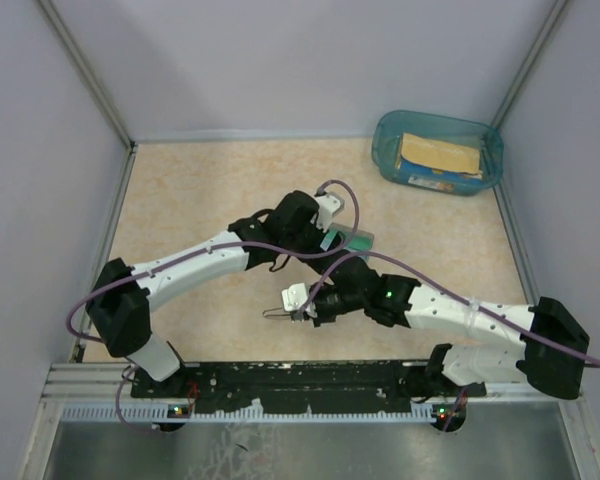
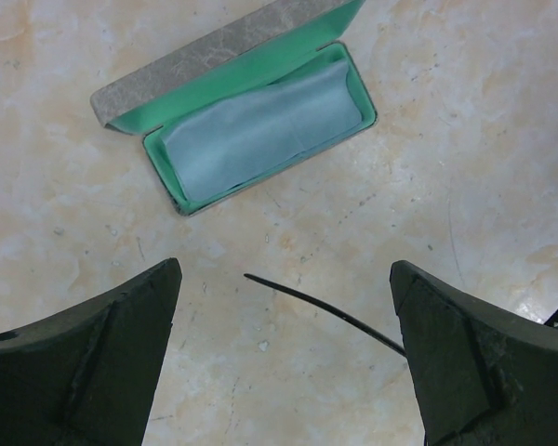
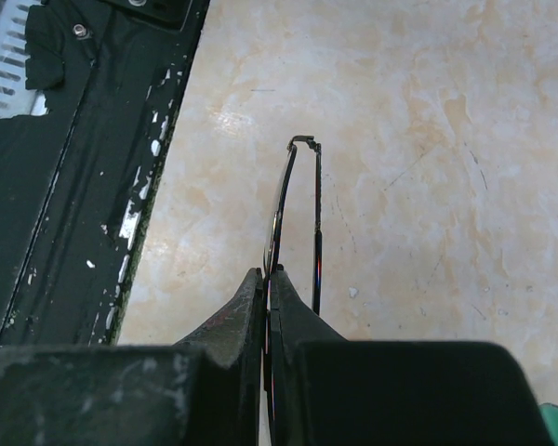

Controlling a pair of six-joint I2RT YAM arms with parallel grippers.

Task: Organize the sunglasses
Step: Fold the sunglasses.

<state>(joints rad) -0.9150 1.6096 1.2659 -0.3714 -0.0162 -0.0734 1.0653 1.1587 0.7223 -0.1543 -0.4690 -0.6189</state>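
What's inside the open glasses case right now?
A light blue cloth lies in the green-lined case, filling its tray. Anything beneath the cloth is hidden.

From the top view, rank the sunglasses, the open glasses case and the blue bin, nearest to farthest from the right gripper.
1. sunglasses: pinched in the right gripper, at its tip, near the front edge.
2. open glasses case: mid-table, farther back and slightly right.
3. blue bin: in the far right corner, clearly the farthest.
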